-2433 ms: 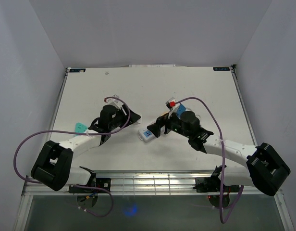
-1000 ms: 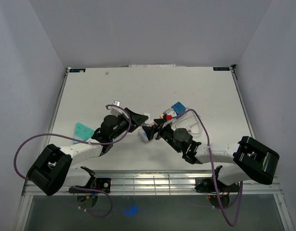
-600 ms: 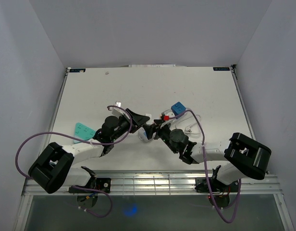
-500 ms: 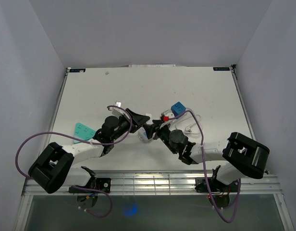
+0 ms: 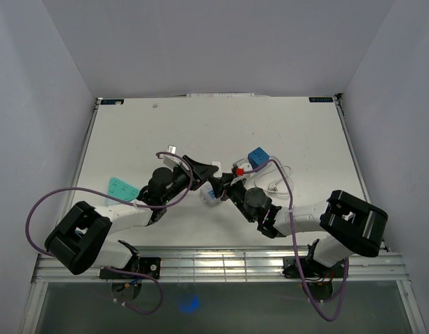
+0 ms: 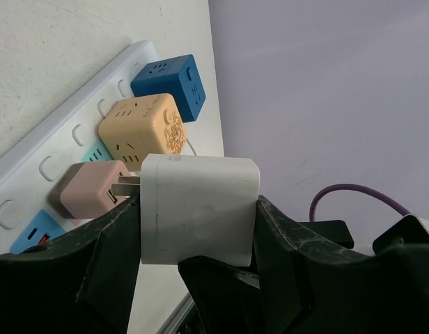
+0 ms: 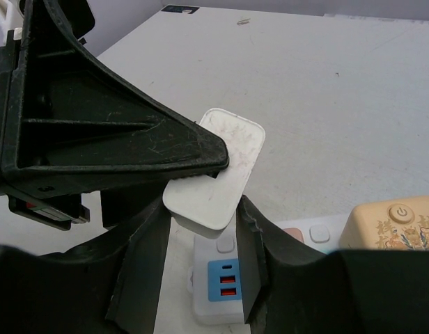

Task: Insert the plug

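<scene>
On the table, the power strip ran from lower left toward upper centre. Along it sat the uppermost cube adapter, the middle cube adapter just below-left, and the lowest cube adapter further down-left. The plug was held in the air, in view right of the lowest, prongs overlapping it.

Lit brightly and evenly from above, diffuse. Casts only faint, soft-edged shadows on the white counter. Renders the overhead view sharp, with slight bowing toward the corners. Leaves the black left hand and right hand underexposed and soft up close; holds the middle distance in focus.
</scene>
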